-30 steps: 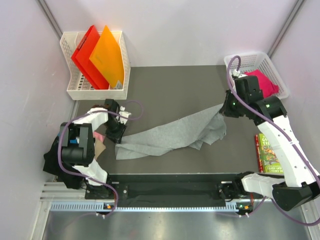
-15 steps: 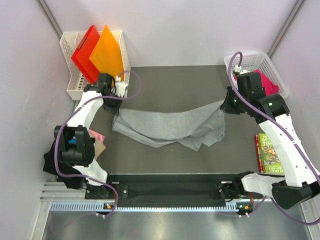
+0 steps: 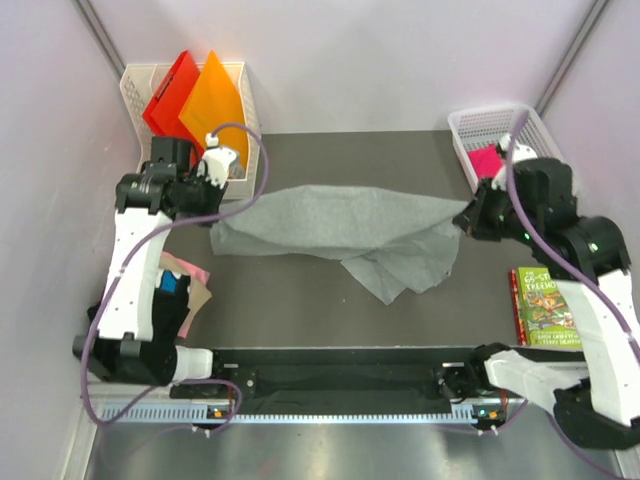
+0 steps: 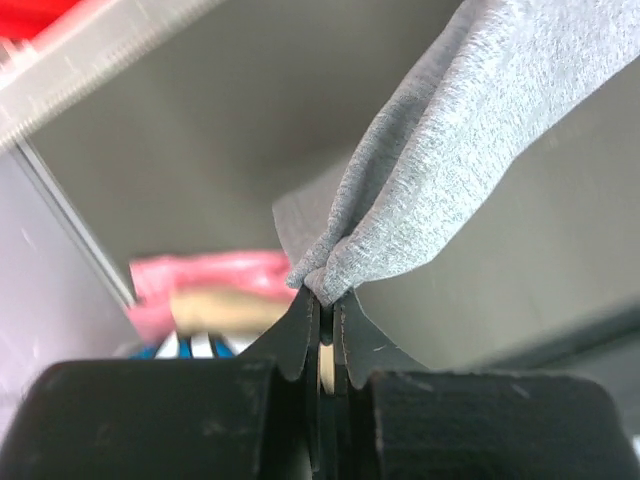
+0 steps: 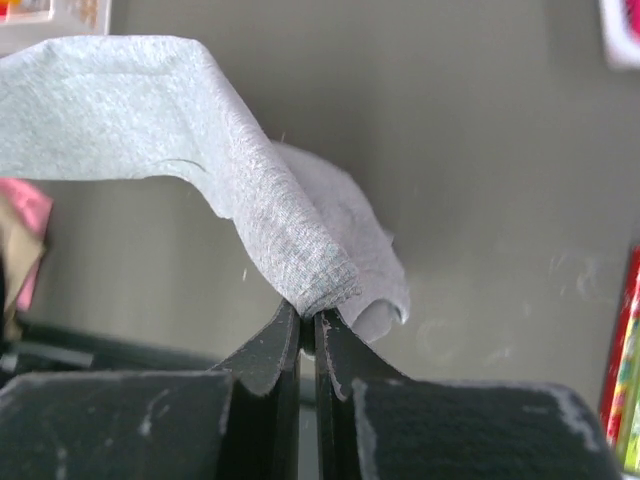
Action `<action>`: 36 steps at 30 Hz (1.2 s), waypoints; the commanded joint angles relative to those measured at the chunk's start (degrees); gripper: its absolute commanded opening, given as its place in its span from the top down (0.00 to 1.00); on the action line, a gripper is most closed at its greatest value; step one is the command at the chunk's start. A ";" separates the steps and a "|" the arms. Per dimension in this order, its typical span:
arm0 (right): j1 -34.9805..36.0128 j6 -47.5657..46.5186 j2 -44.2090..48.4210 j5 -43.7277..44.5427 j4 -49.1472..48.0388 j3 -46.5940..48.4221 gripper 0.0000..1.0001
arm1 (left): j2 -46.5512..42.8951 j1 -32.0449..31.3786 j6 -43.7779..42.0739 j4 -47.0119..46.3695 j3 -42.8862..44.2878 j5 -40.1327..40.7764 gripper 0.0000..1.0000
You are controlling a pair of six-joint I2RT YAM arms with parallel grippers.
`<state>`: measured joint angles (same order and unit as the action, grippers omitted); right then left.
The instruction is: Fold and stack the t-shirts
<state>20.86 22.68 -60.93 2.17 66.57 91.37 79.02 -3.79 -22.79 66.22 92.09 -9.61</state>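
1 large light grey t-shirt (image 3: 330, 222), strung between the 2 pincers and held off the dark table mat (image 3: 340, 160) along its upper edge. Pinched at one end by the left pincer (image 4: 322, 300), jaws closed tight on a bunched fold of the cloth, fabric rising up and away from the tips. Pinched at the other end by the right pincer (image 5: 308, 318), jaws likewise clamped on a gathered edge, cloth draping over and past the tips. Toward the right pincer and nearer the arm bases, a loose doubled flap of the same shirt, hanging in the air above the mat.

Just behind the right pincer, 1 white basket (image 3: 462, 128) with a bright pink t-shirt (image 3: 487, 160) inside. Nearer the base of that arm, 1 green picture book (image 3: 545, 305) flat by the mat's edge, apart from the grey cloth.

Just behind the left pincer, 1 white rack (image 3: 135, 85) holding 1 red folder (image 3: 168, 92) and 1 orange folder (image 3: 215, 100), both upright and leaning. Nearer the base of the left arm, a pink scrap of cloth (image 3: 190, 268) beside something tan, too hidden to name.
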 commanded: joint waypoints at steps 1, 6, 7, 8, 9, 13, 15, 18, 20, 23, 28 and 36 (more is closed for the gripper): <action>0.76 4.12 8.62 -5.86 8.65 0.03 1.00 | -10.18 0.19 -5.42 12.51 -0.51 -1.12 1.00; 0.76 3.17 14.86 -7.89 11.57 3.37 1.00 | -14.51 0.19 -9.99 19.73 6.77 -0.85 1.00; 0.58 2.64 15.31 -7.63 11.57 4.59 1.00 | -15.47 0.19 -9.91 20.09 7.74 -0.94 1.00; 0.76 1.94 15.66 -7.19 11.66 4.69 1.00 | -16.17 0.19 -10.26 20.01 8.18 -1.55 1.00; 0.67 0.71 15.92 -5.88 11.31 4.34 1.00 | -16.88 0.19 -10.78 19.31 7.41 -2.34 1.00; 0.67 0.35 16.89 -2.97 4.91 -8.88 1.00 | -19.25 0.19 -8.16 12.11 -7.13 -2.44 1.00; 0.67 1.14 16.37 -1.05 -2.09 -15.65 1.00 | -19.17 0.28 -7.54 5.70 -13.66 -2.26 1.00; 0.50 1.50 11.74 4.04 -10.88 -21.56 1.00 | -17.16 0.19 -6.22 -4.64 -24.13 -2.70 1.00; -0.73 1.40 5.68 6.52 -15.39 -23.51 1.00 | -13.47 0.19 -5.52 -9.50 -29.33 -2.00 1.00; -5.47 0.70 -3.28 6.62 -24.97 -25.01 1.00 | -5.57 0.19 -5.95 -16.81 -30.57 2.02 1.00; -10.93 -0.61 -15.70 7.75 -31.41 -19.67 1.00 | 10.50 0.28 -6.39 -20.33 -22.95 8.55 1.00; -10.93 -0.70 -26.87 6.09 -33.69 -15.88 1.00 | 20.12 0.36 -3.85 -25.42 -18.97 16.98 0.36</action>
<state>9.96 22.52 -86.02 8.27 38.13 72.12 98.39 -3.77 -28.45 46.22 71.09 1.06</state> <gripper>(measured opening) 0.022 0.554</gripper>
